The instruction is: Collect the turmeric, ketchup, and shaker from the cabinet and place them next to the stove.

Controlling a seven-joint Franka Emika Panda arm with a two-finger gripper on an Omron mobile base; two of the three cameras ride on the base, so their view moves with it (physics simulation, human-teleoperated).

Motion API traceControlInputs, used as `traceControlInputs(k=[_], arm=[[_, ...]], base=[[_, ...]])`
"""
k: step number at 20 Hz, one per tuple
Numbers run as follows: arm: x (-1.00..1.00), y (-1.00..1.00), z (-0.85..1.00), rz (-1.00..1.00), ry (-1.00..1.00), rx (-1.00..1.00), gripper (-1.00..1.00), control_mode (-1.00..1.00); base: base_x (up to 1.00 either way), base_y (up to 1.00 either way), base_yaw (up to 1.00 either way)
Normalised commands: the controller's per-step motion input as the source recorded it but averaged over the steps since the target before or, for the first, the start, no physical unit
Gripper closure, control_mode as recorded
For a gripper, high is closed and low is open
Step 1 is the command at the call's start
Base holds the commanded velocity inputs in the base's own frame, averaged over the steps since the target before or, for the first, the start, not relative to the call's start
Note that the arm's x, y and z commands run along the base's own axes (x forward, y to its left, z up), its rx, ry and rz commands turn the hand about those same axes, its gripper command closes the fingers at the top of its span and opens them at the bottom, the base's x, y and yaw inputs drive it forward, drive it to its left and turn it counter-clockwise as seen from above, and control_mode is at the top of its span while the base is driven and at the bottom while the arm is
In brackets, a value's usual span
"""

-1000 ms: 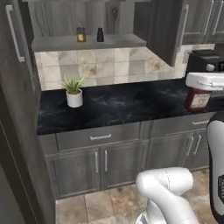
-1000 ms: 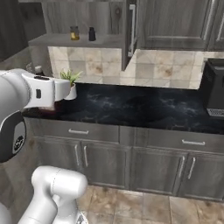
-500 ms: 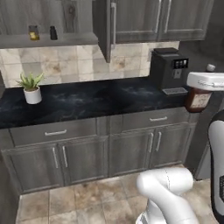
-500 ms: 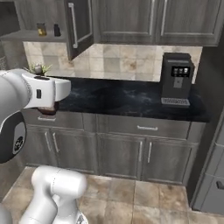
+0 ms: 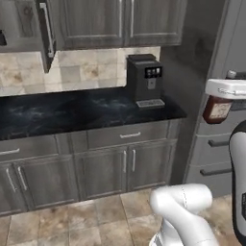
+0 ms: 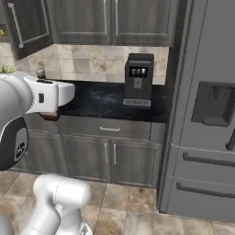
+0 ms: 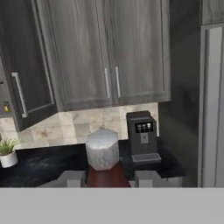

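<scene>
My gripper (image 7: pixel 109 178) is shut on the ketchup (image 7: pixel 102 148), a dark red-brown bottle whose grey cap rises between the two fingers (image 7: pixel 70 178). From the left base camera the ketchup (image 5: pixel 217 110) hangs under the white hand, with the gripper (image 5: pixel 228 90) high at the right edge. In the right base view the gripper (image 6: pixel 46 94) carries the ketchup (image 6: pixel 49 114) at the left. The cabinet's open door (image 7: pixel 26 87) with its silver handle stands at the far left. A small yellow jar, the turmeric (image 7: pixel 6 106), peeks out on the shelf behind it. The stove is out of view.
A black coffee machine (image 5: pixel 144 79) stands on the dark counter (image 5: pixel 72 113), next to a tall grey fridge (image 6: pixel 206 114). A potted plant (image 7: pixel 6 153) sits at the counter's left. Closed wall cabinets (image 5: pixel 120 21) hang above, drawer-fronted base cabinets (image 6: pixel 110 151) below.
The whole picture has swept right as the base turned: plant, open cabinet and coffee machine slid left, fridge came in. The ketchup stays gripped the same way.
</scene>
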Motion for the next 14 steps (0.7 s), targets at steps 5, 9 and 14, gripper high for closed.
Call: traceControlInputs(k=[5,9,14], arm=[[0.0,0.0,0.0,0.0,0.0,0.0,1.0,1.0],[0.0,0.0,0.0,0.0,0.0,0.0,1.0,1.0],[0.0,0.0,0.0,0.0,0.0,0.0,1.0,1.0]], base=[[-0.11,-1.0,-0.07],[-0.11,-1.0,-0.11],[-0.12,-1.0,-0.12]])
